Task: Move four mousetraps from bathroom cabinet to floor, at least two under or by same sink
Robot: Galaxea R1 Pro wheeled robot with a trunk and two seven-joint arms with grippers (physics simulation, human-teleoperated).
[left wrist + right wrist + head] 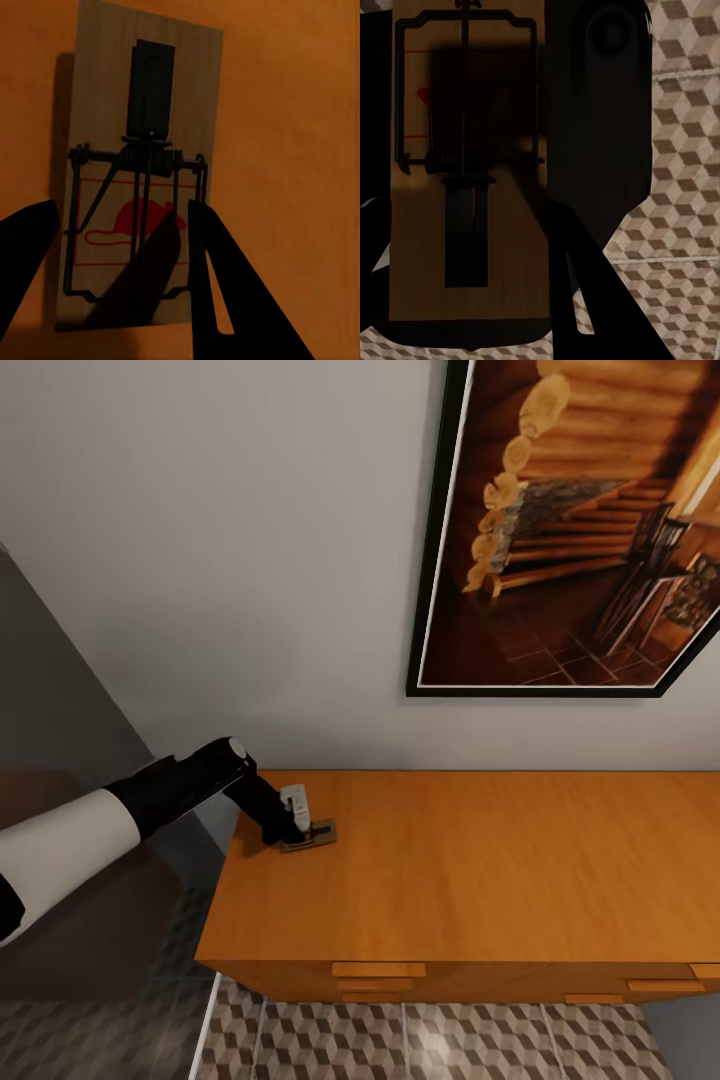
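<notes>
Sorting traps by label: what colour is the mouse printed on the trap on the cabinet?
Red, on the mousetrap; clearest in the left wrist view.

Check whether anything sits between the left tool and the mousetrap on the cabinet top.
Nothing visible does: the left tool hangs directly over the flat brown wooden mousetrap on the orange-brown wooden cabinet, fingers straddling its near end.

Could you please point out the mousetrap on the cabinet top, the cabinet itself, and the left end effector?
mousetrap (142, 202): left wrist view, on its wooden base near the spring.
cabinet (500, 860): head view, on a bare part of its orange-brown top.
left end effector (298, 828): head view, between its fingertips above the trap.
</notes>
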